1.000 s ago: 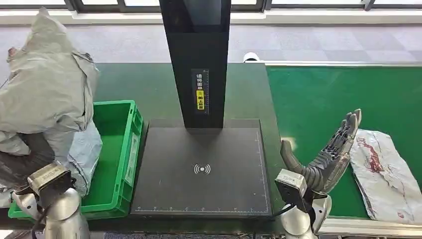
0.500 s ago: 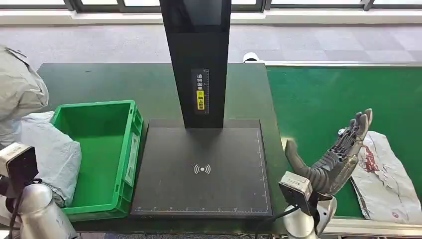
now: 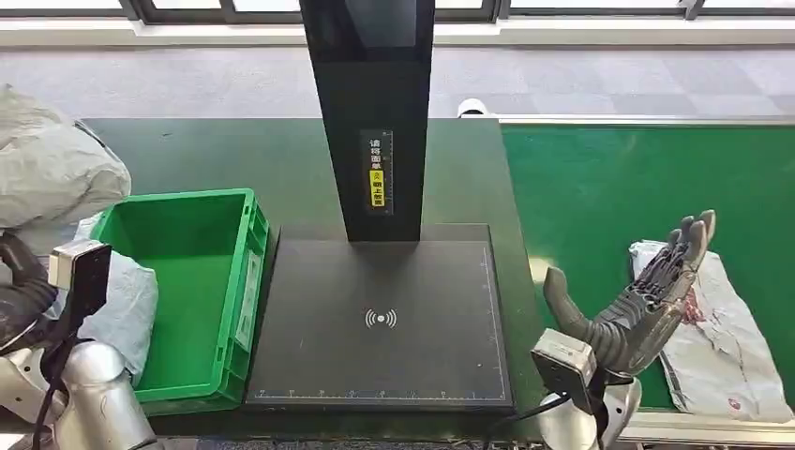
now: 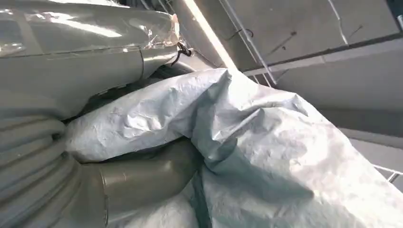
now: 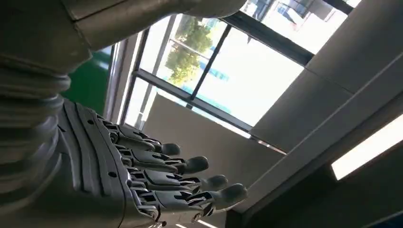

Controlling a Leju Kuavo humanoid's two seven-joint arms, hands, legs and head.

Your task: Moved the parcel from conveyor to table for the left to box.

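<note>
My left hand (image 3: 21,295) grips a crumpled grey parcel (image 3: 56,173) at the far left, outside the green crate (image 3: 187,281). In the left wrist view the thumb (image 4: 138,180) and ribbed cover press into the grey parcel (image 4: 266,156). More grey plastic (image 3: 127,300) hangs against the crate's left wall. My right hand (image 3: 647,300) is open, palm up with fingers spread, over the conveyor's near edge, and it holds nothing. It partly overlaps the left side of a white parcel with red print (image 3: 722,328) lying flat on the green belt. In the right wrist view the right hand (image 5: 157,175) is spread and bare.
A black scanner plate (image 3: 380,319) lies between crate and conveyor, with a tall black column (image 3: 370,112) rising from its back edge. The green conveyor belt (image 3: 637,178) runs along the right. The dark green table (image 3: 234,150) extends behind the crate.
The left arm swung the grey parcel from above the crate's left side out to the far left. The right hand barely moved, staying over the white parcel's edge.
</note>
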